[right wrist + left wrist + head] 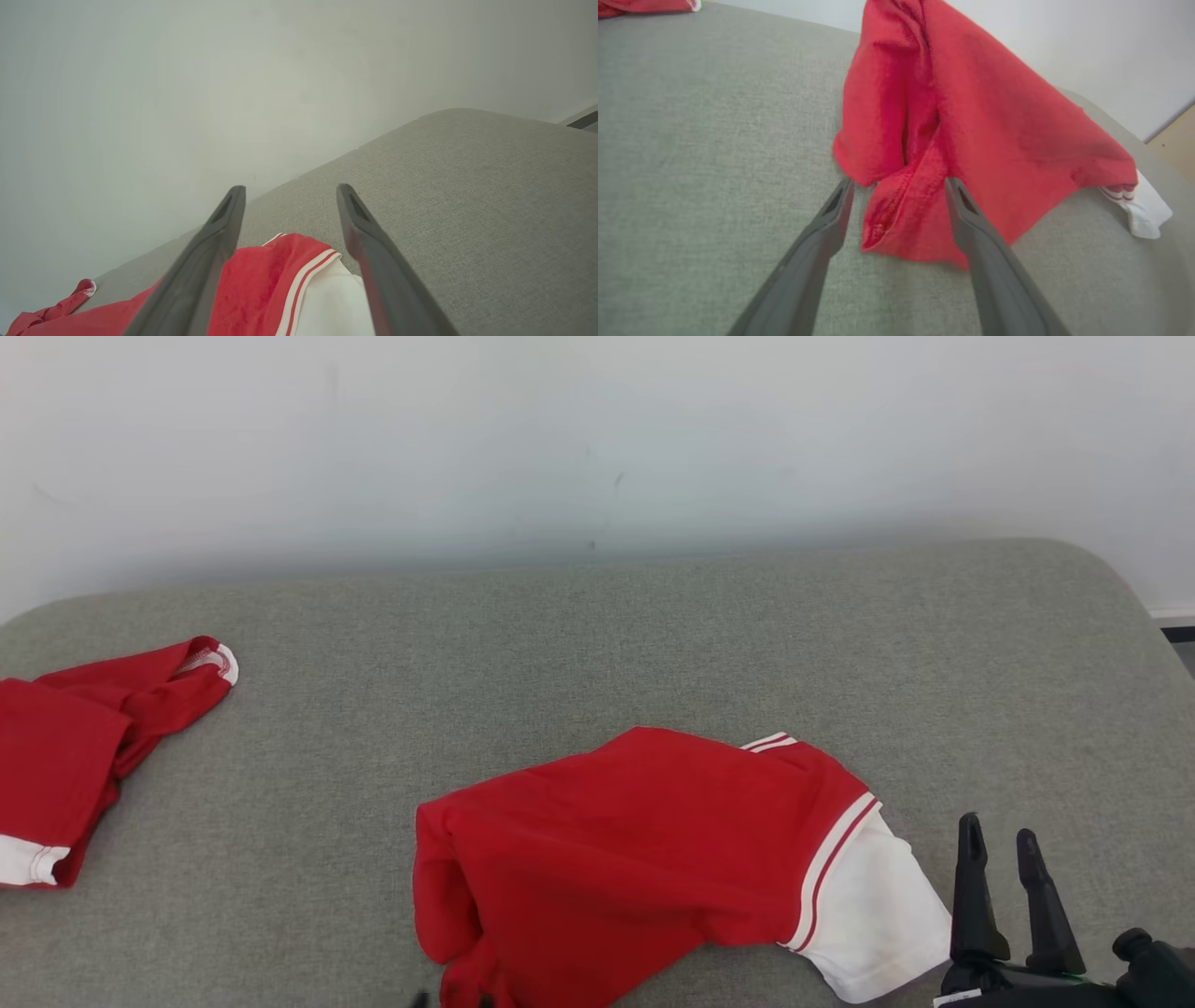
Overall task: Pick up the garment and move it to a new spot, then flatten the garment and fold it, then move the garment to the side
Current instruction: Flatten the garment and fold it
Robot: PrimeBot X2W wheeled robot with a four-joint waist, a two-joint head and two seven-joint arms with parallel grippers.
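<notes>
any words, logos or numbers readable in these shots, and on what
None readable. The red garment with a white sleeve shows no print or brand; nor do the second red garment at the left, the grey fabric surface or the pale wall.
A small white patch below the right gripper is too small to read.

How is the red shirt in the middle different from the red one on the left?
The middle garment lies near the right pincer; the left garment lies far from it. The middle garment shows a big white sleeve; the left garment shows only small white trims. Both are red and rumpled.
</notes>
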